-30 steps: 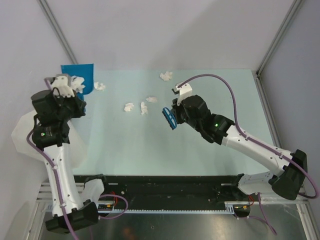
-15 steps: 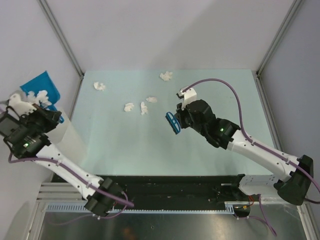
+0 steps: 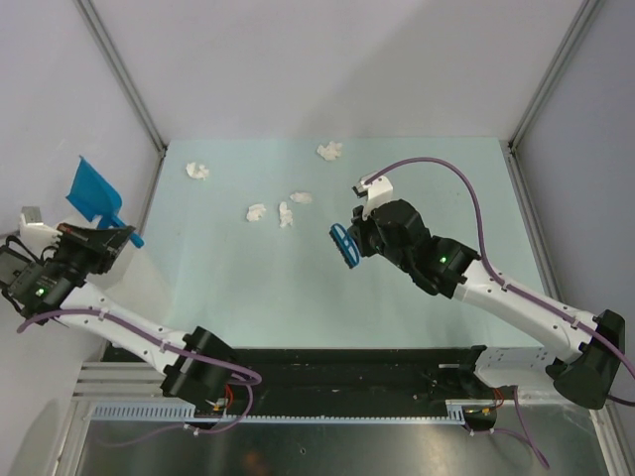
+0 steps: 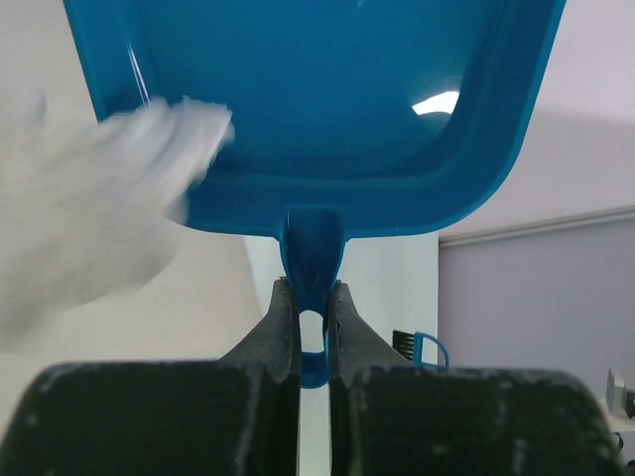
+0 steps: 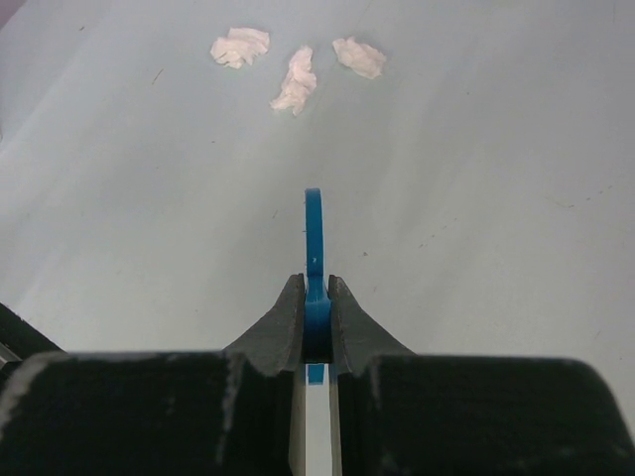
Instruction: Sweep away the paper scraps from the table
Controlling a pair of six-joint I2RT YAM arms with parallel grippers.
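Note:
Off the left edge of the table (image 3: 298,288), my left gripper (image 3: 119,236) (image 4: 313,297) is shut on the handle of a blue dustpan (image 3: 92,188) (image 4: 317,99), which is tipped up. In the left wrist view a blurred white paper wad (image 4: 89,228) sits at the pan's left rim. Several paper scraps lie on the table: one far left (image 3: 197,171), one at the back (image 3: 329,151) and three in the middle (image 3: 256,212) (image 3: 286,214) (image 3: 301,197) (image 5: 296,81). My right gripper (image 3: 349,241) (image 5: 314,288) is shut on a blue brush (image 3: 341,245) (image 5: 314,223), to the right of the middle three.
A pale translucent bin (image 3: 149,283) stands off the table's left edge, under the left arm. Metal frame posts rise at the back left corner (image 3: 159,147) and back right corner (image 3: 511,144). The black rail with the arm bases (image 3: 337,367) runs along the near edge.
The left arm swung the dustpan from the table's back left corner out past the left edge and tipped it. The white wads that lay on it are gone from the top view. The right arm barely shifted.

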